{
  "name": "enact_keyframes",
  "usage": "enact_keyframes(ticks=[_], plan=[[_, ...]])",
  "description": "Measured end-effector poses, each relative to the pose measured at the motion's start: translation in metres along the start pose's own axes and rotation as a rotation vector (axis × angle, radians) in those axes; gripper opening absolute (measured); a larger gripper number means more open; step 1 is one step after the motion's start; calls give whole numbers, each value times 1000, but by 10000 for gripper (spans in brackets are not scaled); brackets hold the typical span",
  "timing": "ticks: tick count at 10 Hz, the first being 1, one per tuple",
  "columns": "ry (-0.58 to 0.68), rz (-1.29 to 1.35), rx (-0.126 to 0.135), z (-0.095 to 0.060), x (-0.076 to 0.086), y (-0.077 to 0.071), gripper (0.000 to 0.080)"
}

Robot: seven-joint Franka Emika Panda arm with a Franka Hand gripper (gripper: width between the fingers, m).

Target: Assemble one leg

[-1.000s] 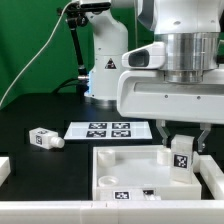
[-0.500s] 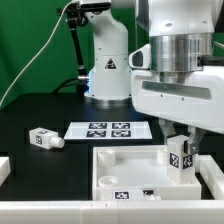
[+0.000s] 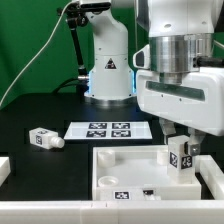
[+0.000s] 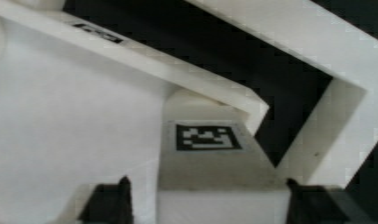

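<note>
The gripper (image 3: 180, 152) is seen in the exterior view at about four o'clock of the frame, pointed downward over the white panel (image 3: 128, 170); its two dark fingers stand on either side of an upright leg (image 3: 180, 158), a stubby white post whose black-and-white tag faces the camera; the leg is thus between the fingers, near the panel's corner on the exterior view's right, though whether its foot touches the panel cannot be told; in the wrist view the same leg (image 4: 207, 150) is seen from above, its tag in the middle of the picture, with a dark fingertip (image 4: 111, 196) on one side and another on the opposite side, the right one close to it, the left one a little off; the pale surface and raised rim of the panel (image 4: 61, 110) lie around it; outward from the pincer, at roughly nine o'clock from it, the marker board (image 3: 107, 129) lies flat on the black table (image 3: 30, 110); further toward nine o'clock a second leg (image 3: 43, 138) lies on its side on the table, well apart from the panel; at twelve o'clock the arm's white base (image 3: 108, 70) stands before a green backdrop (image 3: 30, 40).
</note>
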State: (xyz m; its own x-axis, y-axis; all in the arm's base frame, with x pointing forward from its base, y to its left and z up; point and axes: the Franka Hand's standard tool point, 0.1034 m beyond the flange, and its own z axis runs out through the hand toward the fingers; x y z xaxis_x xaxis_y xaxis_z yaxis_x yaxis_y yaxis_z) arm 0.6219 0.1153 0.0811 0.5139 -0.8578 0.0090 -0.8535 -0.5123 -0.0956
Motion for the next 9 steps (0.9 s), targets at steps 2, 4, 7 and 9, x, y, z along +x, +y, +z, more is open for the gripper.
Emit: enact_keyframes(ticks=[2, 4, 7, 9], plan=[[4, -179, 2, -2, 1, -1, 577], [6, -407, 1, -3, 3, -1, 645], [19, -691, -12, -3, 6, -3, 649], [27, -841, -18, -2, 4, -5, 649]])
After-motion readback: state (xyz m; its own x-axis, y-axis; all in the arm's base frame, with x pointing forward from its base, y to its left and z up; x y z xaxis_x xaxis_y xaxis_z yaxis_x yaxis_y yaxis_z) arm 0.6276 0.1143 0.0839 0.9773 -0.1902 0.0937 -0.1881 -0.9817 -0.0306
